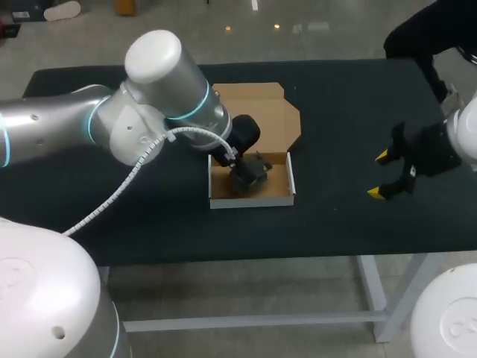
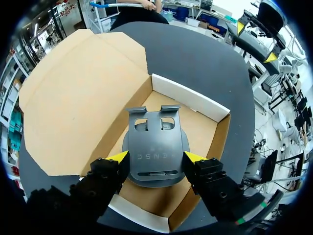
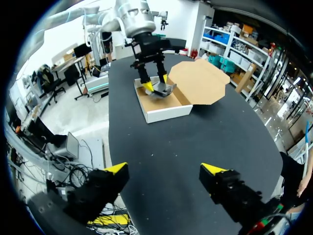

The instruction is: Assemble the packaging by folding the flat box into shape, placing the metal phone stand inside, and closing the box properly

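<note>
Black cloth covers the table (image 1: 335,97), and near its middle sits the folded-up box (image 1: 252,200), a shallow open tray with white outer walls and its brown lid (image 1: 261,112) lying flat on the cloth behind it. Inside the box, the left gripper (image 2: 157,157) is clenched on the dark metal phone stand (image 2: 155,142), one yellow tip pressed to each side of its rounded base, its hooked end toward one of the box's white walls. Well off to the box's right, the right gripper (image 1: 378,175) hangs above the cloth with fingers spread, grasping nothing.
</note>
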Available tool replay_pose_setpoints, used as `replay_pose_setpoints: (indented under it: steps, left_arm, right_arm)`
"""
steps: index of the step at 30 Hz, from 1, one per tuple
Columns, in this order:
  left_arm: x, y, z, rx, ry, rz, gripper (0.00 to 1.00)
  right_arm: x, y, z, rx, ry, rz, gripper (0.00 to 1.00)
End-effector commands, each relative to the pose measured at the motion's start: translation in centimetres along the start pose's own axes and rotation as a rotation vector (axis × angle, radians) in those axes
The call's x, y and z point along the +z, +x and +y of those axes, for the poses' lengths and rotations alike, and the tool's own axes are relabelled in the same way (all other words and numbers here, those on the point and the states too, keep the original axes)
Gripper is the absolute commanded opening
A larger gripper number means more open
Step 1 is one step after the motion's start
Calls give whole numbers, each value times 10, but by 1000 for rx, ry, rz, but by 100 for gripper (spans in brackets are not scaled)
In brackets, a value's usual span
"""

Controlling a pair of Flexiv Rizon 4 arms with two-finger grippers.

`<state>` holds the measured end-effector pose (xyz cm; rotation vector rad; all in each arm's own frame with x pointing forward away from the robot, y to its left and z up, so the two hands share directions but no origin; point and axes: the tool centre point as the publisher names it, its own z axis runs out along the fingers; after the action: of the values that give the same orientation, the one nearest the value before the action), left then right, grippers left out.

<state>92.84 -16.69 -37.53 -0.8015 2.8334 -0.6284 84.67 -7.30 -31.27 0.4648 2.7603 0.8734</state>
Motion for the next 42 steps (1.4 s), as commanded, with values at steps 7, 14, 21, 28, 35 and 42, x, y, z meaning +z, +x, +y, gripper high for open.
replay_pose_setpoints:
  steps: [7,14,21,28,35,42]
  left_arm:
    - [16,-3,-3,-5,-24,-10,0]
    - [20,-6,-1,-14,-39,-8,0]
    - [24,-7,3,-16,-52,-10,0]
    - [28,-6,4,-18,-62,-16,0]
    - [27,-6,3,-25,-62,-24,42]
    - [20,-6,3,-31,-56,-34,100]
  right_arm:
    - [-1,0,-1,-1,-6,2,100]
    - [-1,0,-1,-1,-6,2,100]
    - [-1,0,-1,-1,-6,2,100]
    - [-1,0,-1,-1,-6,2,100]
    - [-1,0,-1,-1,-6,2,100]
    - [-1,0,-1,-1,-6,2,100]
